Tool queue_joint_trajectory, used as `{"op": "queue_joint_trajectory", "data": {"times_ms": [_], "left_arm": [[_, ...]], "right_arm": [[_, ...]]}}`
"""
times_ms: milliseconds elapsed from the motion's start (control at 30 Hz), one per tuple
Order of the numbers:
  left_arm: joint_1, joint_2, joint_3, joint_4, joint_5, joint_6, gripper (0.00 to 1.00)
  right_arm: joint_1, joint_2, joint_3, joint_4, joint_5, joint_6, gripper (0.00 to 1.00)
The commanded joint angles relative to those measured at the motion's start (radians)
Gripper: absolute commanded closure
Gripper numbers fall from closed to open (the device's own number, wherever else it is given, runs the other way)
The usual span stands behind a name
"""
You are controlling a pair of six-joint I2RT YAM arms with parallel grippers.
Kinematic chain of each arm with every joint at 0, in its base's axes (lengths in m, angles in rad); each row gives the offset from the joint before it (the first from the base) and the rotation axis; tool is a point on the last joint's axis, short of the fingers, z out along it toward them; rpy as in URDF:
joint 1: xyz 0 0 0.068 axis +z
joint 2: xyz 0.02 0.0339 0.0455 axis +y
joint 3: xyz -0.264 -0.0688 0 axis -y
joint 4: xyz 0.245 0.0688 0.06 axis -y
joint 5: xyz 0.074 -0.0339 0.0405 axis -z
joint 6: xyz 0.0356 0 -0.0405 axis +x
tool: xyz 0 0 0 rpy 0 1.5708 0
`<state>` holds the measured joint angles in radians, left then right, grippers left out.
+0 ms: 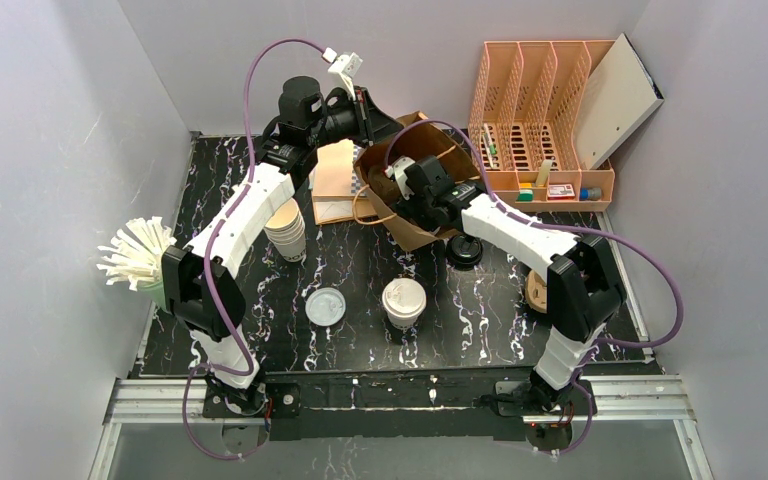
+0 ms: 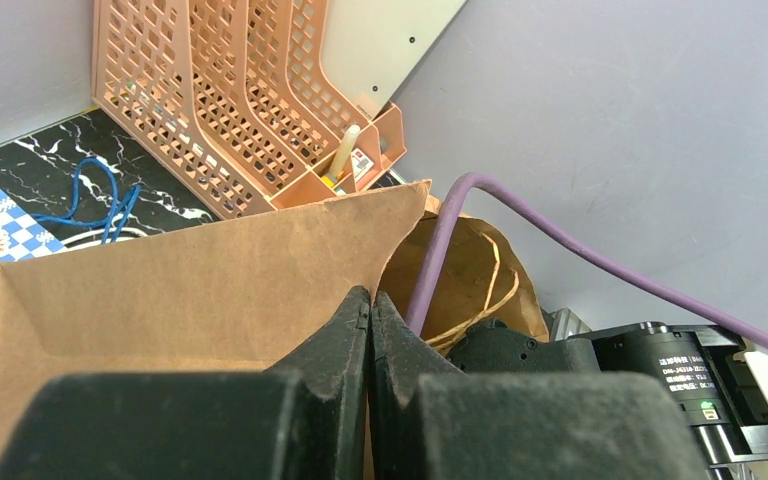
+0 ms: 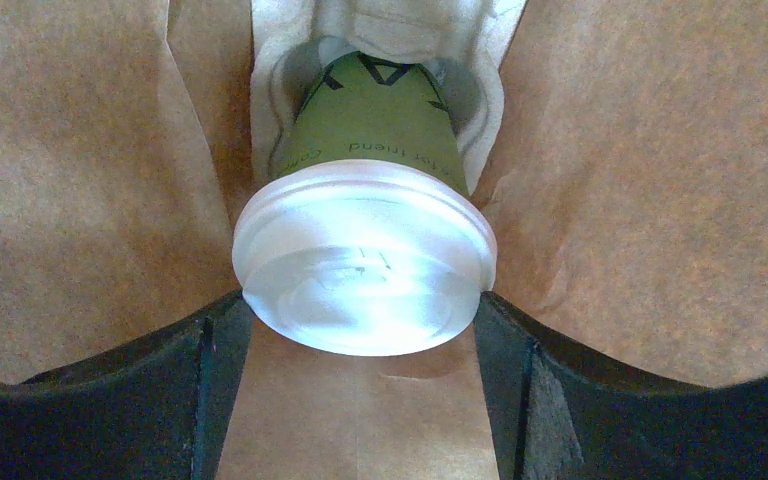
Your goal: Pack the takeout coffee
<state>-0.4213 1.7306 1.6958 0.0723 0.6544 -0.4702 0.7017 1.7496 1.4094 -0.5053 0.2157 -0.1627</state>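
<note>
The green-sided takeout coffee cup (image 3: 375,125) with its white sip lid (image 3: 365,265) stands in a pale pulp tray (image 3: 270,80) inside the brown paper bag (image 1: 430,150). My right gripper (image 3: 360,300) reaches into the bag, and its fingers (image 3: 222,340) press against both sides of the lid. My left gripper (image 2: 370,300) is shut on the bag's edge (image 2: 210,270) and holds the mouth open. The pale cream takeout coffee cup (image 1: 403,302) with a white lid stands on the table's near middle, apart from both grippers.
A stack of lidless cream cups (image 1: 287,230) stands left of the bag. A loose clear lid (image 1: 326,306) and a black lid (image 1: 463,251) lie on the table. An orange file rack (image 1: 540,110) stands at the back right. White stirrers (image 1: 140,255) are at the left edge.
</note>
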Motion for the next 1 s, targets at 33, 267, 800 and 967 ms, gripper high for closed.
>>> {"op": "queue_joint_trajectory", "data": {"times_ms": [33, 267, 800, 967], "left_arm": [[-0.017, -0.017, 0.026, 0.009, 0.077, 0.005, 1.00], [-0.017, -0.017, 0.027, 0.024, 0.077, 0.021, 1.00], [-0.017, -0.033, 0.013, -0.007, 0.067, 0.065, 1.00], [-0.017, -0.034, 0.008, -0.011, 0.064, 0.075, 1.00]], "right_arm": [[0.002, 0.045, 0.008, -0.054, -0.019, 0.015, 0.94], [0.004, -0.015, -0.016, -0.003, 0.007, -0.010, 0.83], [0.003, -0.097, 0.050, -0.042, -0.015, -0.006, 0.02], [0.003, -0.133, 0.060, -0.056, -0.044, 0.004, 0.02]]}}
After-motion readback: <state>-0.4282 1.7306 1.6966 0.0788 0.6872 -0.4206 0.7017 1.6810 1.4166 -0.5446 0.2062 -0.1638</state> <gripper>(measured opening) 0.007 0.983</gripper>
